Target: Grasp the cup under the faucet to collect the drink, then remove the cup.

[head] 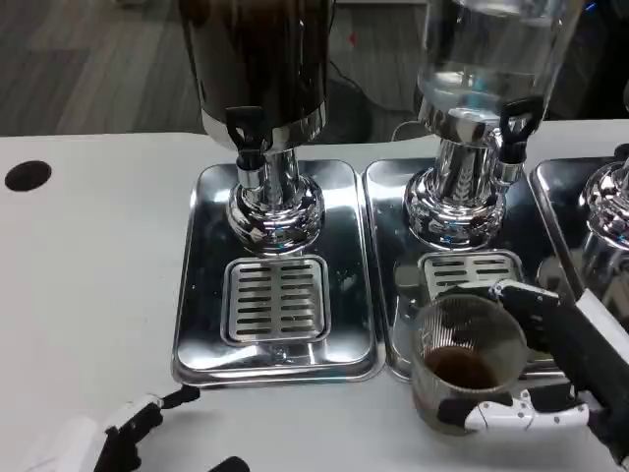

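The ribbed glass cup, holding a little dark drink, is clasped by the right hand, fingers wrapped around its wall, at the near lip of the tray. A spill is risked if it is tilted or catches that lip. Beyond the hand stands the clear dispenser; the left hand rests on the tabletop, fingers apart and holding nothing.

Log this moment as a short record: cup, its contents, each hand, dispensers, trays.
cup: ribbed clear glass, at the front edge of the middle tray, forward of the tap
contents: a little brown drink at the bottom
right hand: grips the cup, fingers around its side
left hand: low on the table, holds nothing
dispensers: dark one on the left tray, clear one on the middle tray
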Available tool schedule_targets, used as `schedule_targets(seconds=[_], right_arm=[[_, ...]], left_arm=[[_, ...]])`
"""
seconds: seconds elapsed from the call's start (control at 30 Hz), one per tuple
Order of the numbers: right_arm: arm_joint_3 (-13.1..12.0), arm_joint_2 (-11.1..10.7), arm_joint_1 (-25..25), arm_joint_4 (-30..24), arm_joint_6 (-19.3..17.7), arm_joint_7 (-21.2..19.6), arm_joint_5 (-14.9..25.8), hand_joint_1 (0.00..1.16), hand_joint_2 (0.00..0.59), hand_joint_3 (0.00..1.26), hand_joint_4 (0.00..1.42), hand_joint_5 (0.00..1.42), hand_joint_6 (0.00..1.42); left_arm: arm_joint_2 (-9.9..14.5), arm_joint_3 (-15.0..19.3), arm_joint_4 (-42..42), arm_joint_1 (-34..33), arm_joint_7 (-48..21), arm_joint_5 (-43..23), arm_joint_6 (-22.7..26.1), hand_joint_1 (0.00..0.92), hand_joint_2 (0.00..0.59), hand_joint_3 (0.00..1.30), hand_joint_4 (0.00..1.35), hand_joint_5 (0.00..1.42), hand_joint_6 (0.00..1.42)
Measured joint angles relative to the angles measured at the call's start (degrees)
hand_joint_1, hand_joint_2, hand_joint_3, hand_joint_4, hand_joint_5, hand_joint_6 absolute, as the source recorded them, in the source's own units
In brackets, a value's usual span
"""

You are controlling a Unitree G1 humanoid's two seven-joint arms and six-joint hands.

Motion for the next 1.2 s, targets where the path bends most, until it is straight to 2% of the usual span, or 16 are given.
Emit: schedule_targets(seconds=[0.23, 0.63, 0.87, 0.97, 1.1, 1.2], right_arm=[[-0.1, 0.0, 1.1, 3.3, -3.3, 0.1, 0.0, 0.91, 0.122, 0.54, 0.51, 0.55, 0.52], [-0.1, 0.6, 1.3, 10.3, -11.0, -0.4, -0.5, 0.91, 0.122, 0.55, 0.51, 0.55, 0.52], [-0.1, 0.9, 1.3, 14.5, -15.3, -1.5, -1.1, 0.91, 0.122, 0.53, 0.47, 0.51, 0.47], [-0.1, 1.0, 1.2, 15.6, -17.2, -2.5, -2.2, 0.9, 0.114, 0.47, 0.4, 0.45, 0.41], [-0.1, 0.9, 1.0, 17.1, -19.0, -3.1, -2.5, 0.86, 0.092, 0.26, 0.26, 0.36, 0.3], [0.1, 0.4, 1.0, 17.8, -19.9, -3.1, -2.9, 0.83, 0.094, 0.18, 0.22, 0.34, 0.25]], left_arm=[[0.2, 0.2, -0.1, 0.0, 0.0, -0.2, 0.1, 0.0, 0.072, 0.29, 0.25, 0.29, 0.57], [0.2, 1.1, -1.2, 0.7, -0.5, -0.3, 0.2, 0.0, 0.072, 0.29, 0.25, 0.29, 0.58], [0.2, 1.8, -2.3, 1.7, -1.1, -0.3, 0.4, 0.0, 0.072, 0.29, 0.25, 0.29, 0.58], [0.2, 1.8, -2.6, 1.8, -1.2, -0.3, 0.5, 0.0, 0.072, 0.29, 0.25, 0.29, 0.58], [0.2, 1.8, -2.8, 1.9, -1.4, -0.3, 0.7, 0.0, 0.072, 0.29, 0.25, 0.29, 0.58], [0.2, 1.8, -3.0, 1.9, -1.5, -0.1, 1.0, 0.0, 0.072, 0.3, 0.25, 0.29, 0.58]])
